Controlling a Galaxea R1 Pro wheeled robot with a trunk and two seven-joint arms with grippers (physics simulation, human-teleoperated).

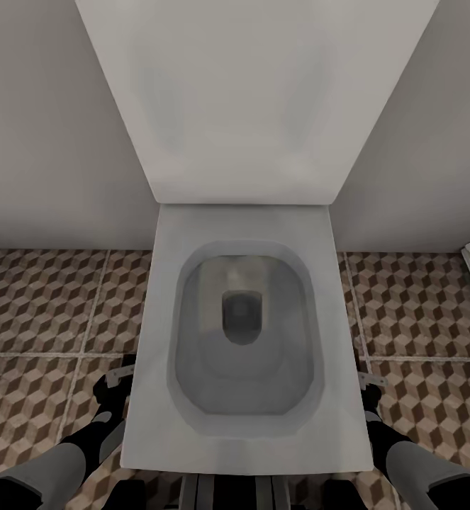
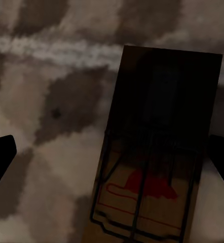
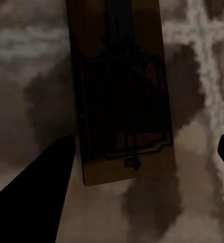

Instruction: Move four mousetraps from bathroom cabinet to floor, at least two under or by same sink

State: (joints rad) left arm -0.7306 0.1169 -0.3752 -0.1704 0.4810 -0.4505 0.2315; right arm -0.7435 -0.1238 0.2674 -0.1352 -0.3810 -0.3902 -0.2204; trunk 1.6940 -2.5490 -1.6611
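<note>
Both arms have light grey forearm sleeves over black jointed wrists; left gripper [image 1: 114, 379] and right gripper [image 1: 369, 386] black with pale grey tips; dark ribbed base between

White toilet [image 1: 245, 397] on cube-patterned floor [image 1: 43, 304]

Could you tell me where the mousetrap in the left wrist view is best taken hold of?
Probably across the mousetrap's long bare wooden edges, from above: it appears to lie flat on the bathroom floor, with spring wire covering its face. The left end effector's fingers already flank it.

Cube-patterned bathroom floor [image 1: 43, 304], white toilet [image 1: 242, 333] standing on it, apparently a mousetrap [image 2: 157, 152] lying flat, another mousetrap [image 3: 123, 96]
</note>
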